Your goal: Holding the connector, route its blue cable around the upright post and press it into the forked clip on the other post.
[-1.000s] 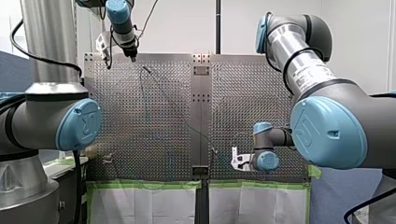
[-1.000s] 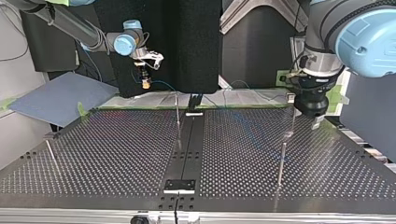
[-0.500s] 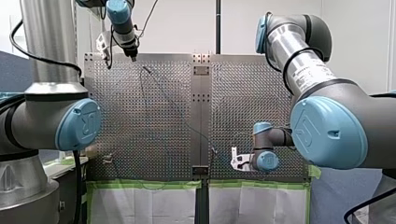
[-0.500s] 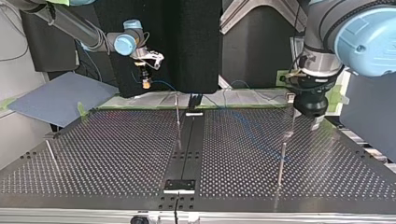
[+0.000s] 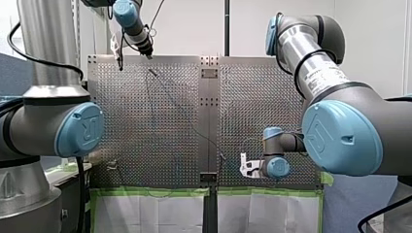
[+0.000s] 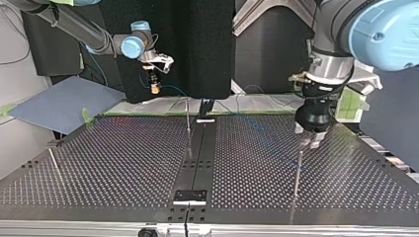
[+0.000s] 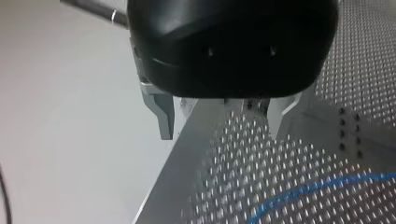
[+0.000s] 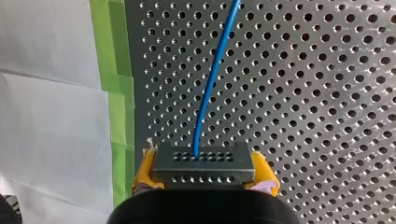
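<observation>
Front view first: my left end effector (image 5: 145,51) is up at the far edge of the bench (image 5: 262,97), left of the centre strip. My right end effector (image 5: 245,166) sits low by the near edge, right of that strip. Neither grip can be read from here. Over to the top view: my right end effector hangs in the air at the view's left, above the taped far edge, its yellow pads (image 6: 155,89) pointing down. At the view's right, my left end effector hovers just above the side post (image 6: 297,170), and the centre post (image 6: 188,121) stands upright beside the strip. I cannot tell which of them carries the fork. Left wrist view: the metal fingers (image 7: 163,116) are spread wide, released, with nothing between them. The bench edge lies under them, and the cable (image 7: 317,189) curves across the holes, apart from both fingers. Right wrist view: this one is clamped on the connector (image 8: 203,163), with a yellow pad on each side. The blue cable leaves the connector's face and runs ahead over the holes, alongside the green tape (image 8: 114,70) and the paper (image 8: 46,102).
</observation>
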### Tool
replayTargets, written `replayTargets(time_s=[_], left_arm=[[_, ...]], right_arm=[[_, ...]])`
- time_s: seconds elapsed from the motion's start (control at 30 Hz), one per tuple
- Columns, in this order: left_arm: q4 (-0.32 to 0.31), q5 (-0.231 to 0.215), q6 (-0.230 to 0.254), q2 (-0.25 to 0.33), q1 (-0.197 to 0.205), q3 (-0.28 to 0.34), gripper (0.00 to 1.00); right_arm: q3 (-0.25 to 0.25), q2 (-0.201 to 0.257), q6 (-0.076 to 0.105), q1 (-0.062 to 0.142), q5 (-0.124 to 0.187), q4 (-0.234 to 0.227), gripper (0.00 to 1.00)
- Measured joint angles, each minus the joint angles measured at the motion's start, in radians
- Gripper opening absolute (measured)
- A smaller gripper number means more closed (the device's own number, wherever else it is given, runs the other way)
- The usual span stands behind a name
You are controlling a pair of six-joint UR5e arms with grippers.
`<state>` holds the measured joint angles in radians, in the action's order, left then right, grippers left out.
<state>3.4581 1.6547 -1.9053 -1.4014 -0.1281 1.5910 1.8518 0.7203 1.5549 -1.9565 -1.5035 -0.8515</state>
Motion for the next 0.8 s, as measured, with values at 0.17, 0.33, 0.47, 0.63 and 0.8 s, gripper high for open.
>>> replayTargets(time_s=[0.17, 0.33, 0.47, 0.63, 0.8], left_arm=[[-0.042, -0.041, 0.033, -0.002, -0.026, 0.014, 0.98], [-0.090, -0.039, 0.057, -0.029, -0.050, 0.056, 0.98], [-0.129, -0.006, 0.092, -0.065, -0.070, 0.089, 0.98], [-0.176, 0.039, 0.137, -0.103, -0.099, 0.101, 0.98], [-0.219, 0.082, 0.180, -0.122, -0.124, 0.101, 0.98]], right_arm=[[0.000, 0.000, 0.001, 0.000, 0.000, 0.002, 0.00], [-0.001, 0.000, 0.001, 0.000, 0.000, 0.006, 0.00], [-0.003, 0.000, 0.002, 0.001, -0.002, 0.017, 0.00], [-0.006, 0.000, 0.004, 0.000, -0.005, 0.037, 0.00], [-0.007, 0.000, 0.007, 0.000, -0.007, 0.044, 0.00]])
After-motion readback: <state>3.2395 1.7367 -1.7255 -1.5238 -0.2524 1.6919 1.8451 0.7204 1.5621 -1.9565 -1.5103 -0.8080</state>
